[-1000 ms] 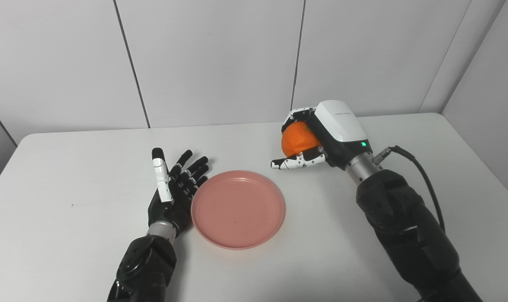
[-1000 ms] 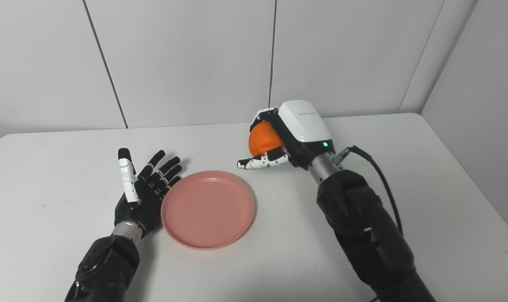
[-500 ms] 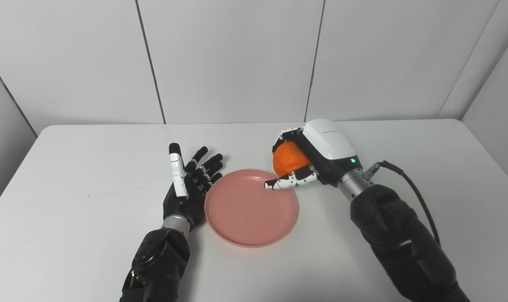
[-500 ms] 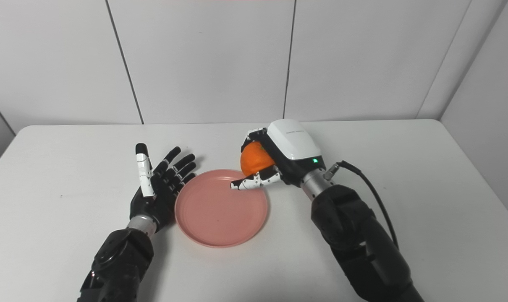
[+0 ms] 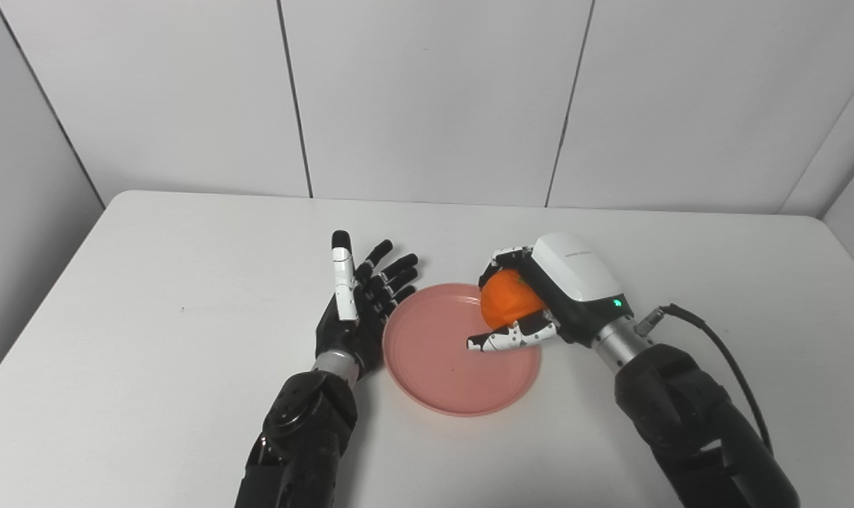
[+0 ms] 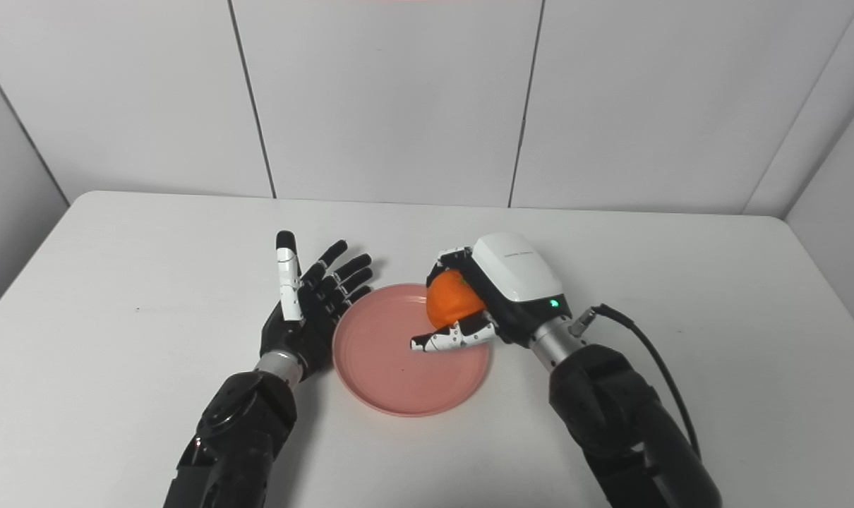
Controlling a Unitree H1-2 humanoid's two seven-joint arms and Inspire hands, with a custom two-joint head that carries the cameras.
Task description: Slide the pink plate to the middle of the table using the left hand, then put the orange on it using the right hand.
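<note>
Orange (image 5: 510, 305) in right hand (image 5: 550, 300) hovers over pink plate (image 5: 437, 374).

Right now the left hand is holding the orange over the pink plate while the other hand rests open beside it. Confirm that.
Wrong hand. The right hand has its fingers closed on the orange over the pink plate; the left hand rests open beside the plate. The left eye view shows this.

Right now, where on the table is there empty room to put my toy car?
Bare white table stretches left of the left hand, along the back wall, and right of the right hand. The middle is crowded: pink plate, both hands, and the orange.
</note>
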